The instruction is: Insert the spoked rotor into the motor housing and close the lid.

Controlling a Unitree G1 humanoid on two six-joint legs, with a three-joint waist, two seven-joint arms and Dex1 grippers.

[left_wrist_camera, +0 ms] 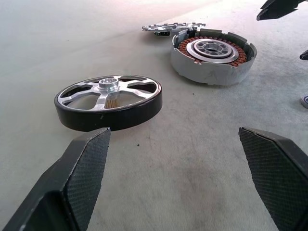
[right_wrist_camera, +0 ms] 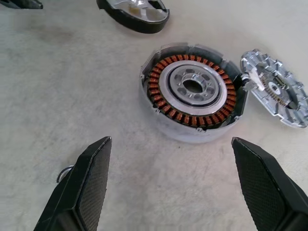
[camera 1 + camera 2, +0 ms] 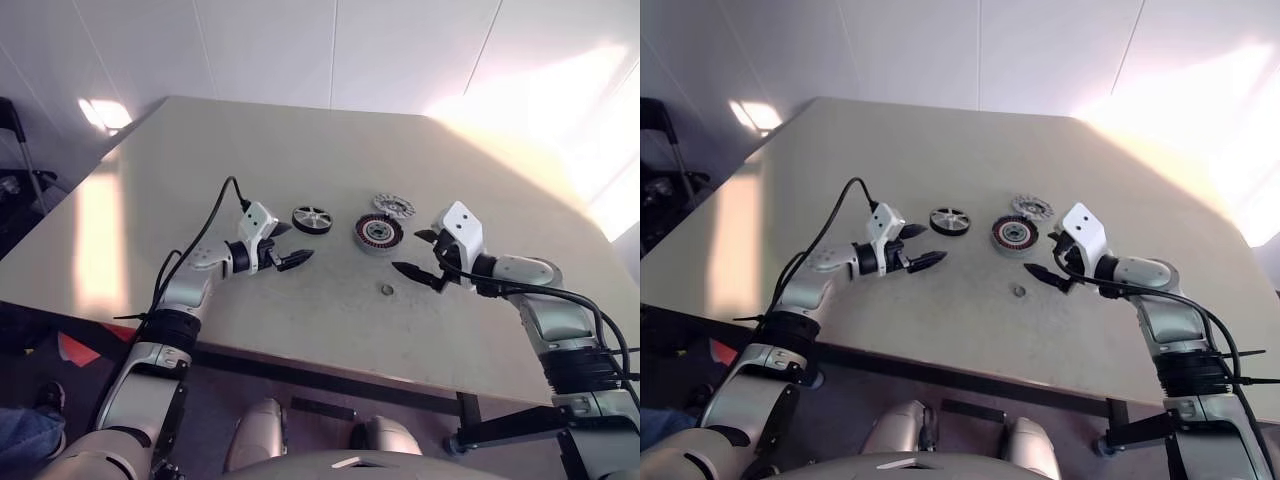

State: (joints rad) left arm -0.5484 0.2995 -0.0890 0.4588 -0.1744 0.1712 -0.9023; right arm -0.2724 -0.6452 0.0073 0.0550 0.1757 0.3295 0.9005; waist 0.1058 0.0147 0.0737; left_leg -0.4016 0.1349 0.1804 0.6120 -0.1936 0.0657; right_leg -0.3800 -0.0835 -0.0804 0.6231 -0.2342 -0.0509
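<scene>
The spoked rotor [image 3: 312, 219], a black-rimmed wheel with silver spokes, lies flat on the beige table. Just right of it sits the motor housing [image 3: 378, 233], a round ring with coppery windings [image 2: 192, 91] facing up. The ribbed silver lid [image 3: 393, 206] lies flat behind the housing, touching its edge [image 2: 274, 89]. My left gripper [image 3: 295, 245] stands open and empty just short of the rotor [image 1: 108, 101], slightly to its left. My right gripper [image 3: 410, 252] is open and empty too, hovering at the housing's right, pointing toward it.
A tiny washer-like ring [image 3: 387, 290] lies on the table in front of the housing, between the two grippers. The table's front edge [image 3: 330, 365] runs close below both arms. A dark frame [image 3: 15, 150] stands off the table's left side.
</scene>
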